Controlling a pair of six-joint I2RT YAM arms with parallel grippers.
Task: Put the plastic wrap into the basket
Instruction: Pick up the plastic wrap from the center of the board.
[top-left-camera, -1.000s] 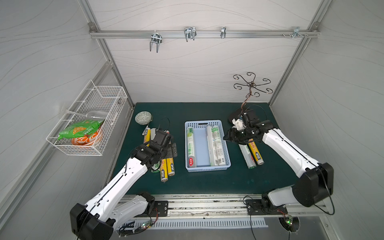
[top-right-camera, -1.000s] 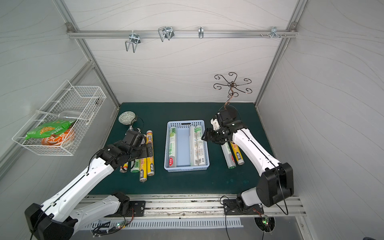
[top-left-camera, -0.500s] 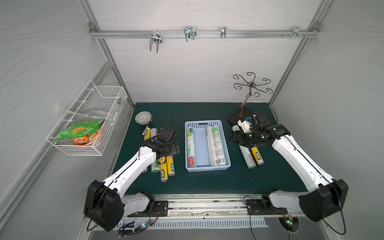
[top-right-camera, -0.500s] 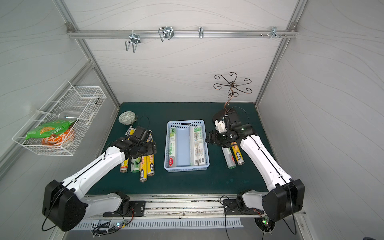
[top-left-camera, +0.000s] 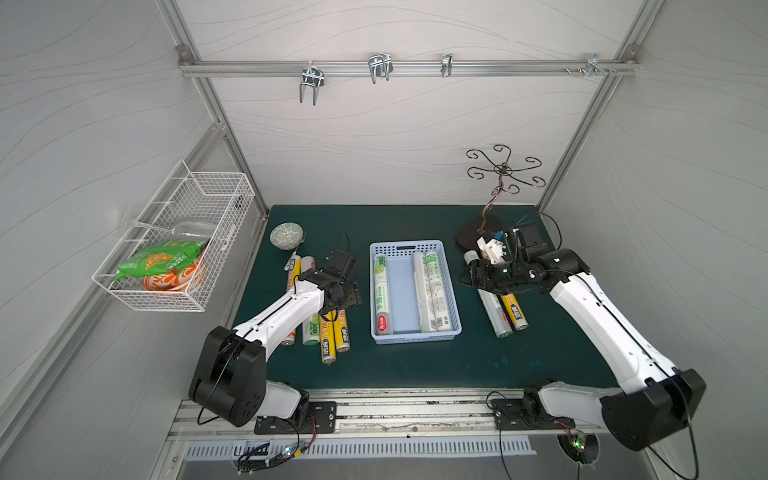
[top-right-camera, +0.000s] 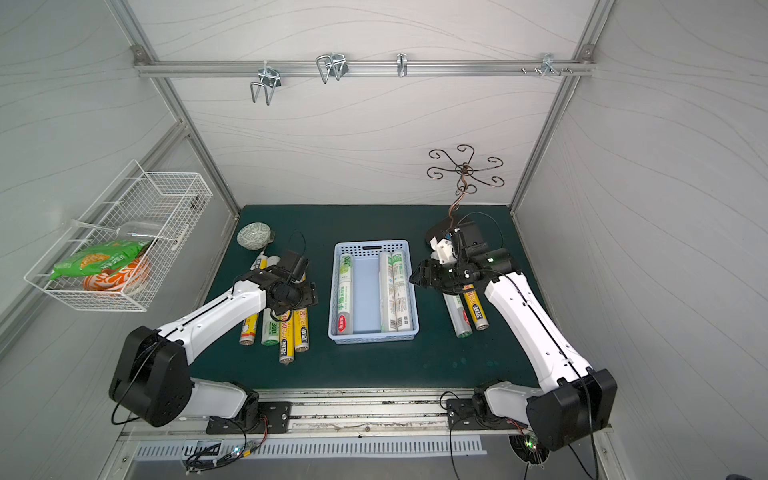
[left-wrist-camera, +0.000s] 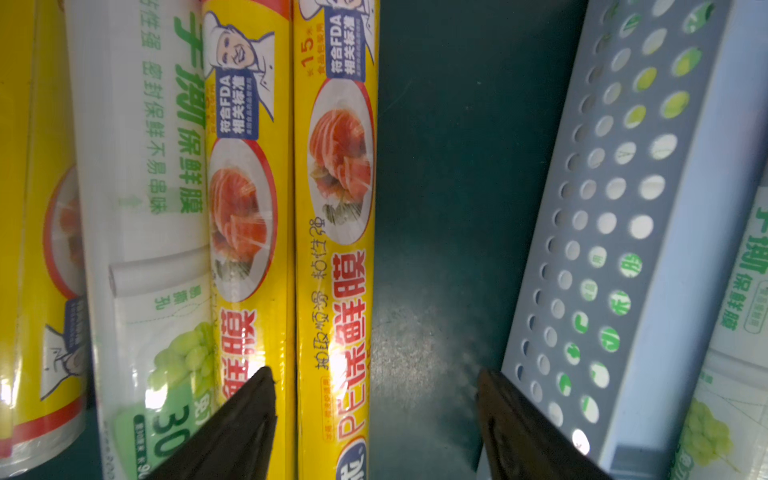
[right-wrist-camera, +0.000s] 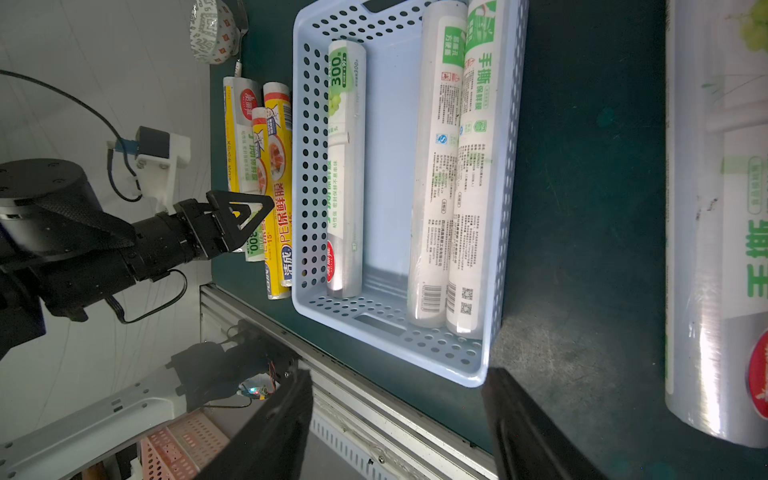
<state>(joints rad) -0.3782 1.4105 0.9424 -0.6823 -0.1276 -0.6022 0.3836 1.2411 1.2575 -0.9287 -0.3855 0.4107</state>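
The light blue basket (top-left-camera: 409, 244) (top-right-camera: 368, 299) sits mid-mat with three white and green plastic wrap rolls (top-left-camera: 430, 291) (right-wrist-camera: 432, 166) inside. Several more rolls (top-left-camera: 328, 336) (top-right-camera: 286, 332) lie left of it. My left gripper (top-left-camera: 347, 299) (left-wrist-camera: 374, 372) hangs low over these, open. Its jaws straddle the yellow roll (left-wrist-camera: 332, 249) nearest the basket wall (left-wrist-camera: 615, 249). Two rolls, one clear (top-left-camera: 492, 311) (right-wrist-camera: 715, 208) and one yellow (top-left-camera: 513, 311), lie right of the basket. My right gripper (top-left-camera: 467, 278) (right-wrist-camera: 397, 374) hovers open and empty between them and the basket.
A white wire basket (top-left-camera: 174, 249) with a green packet hangs on the left wall. A patterned bowl (top-left-camera: 284, 237) sits at the back left of the mat. A curly metal hook stand (top-left-camera: 498, 174) rises at the back right.
My left gripper has moved right onto the yellow rolls beside the basket, and its jaws have narrowed a little. The right arm swung outward, and its gripper rose and shifted slightly right.
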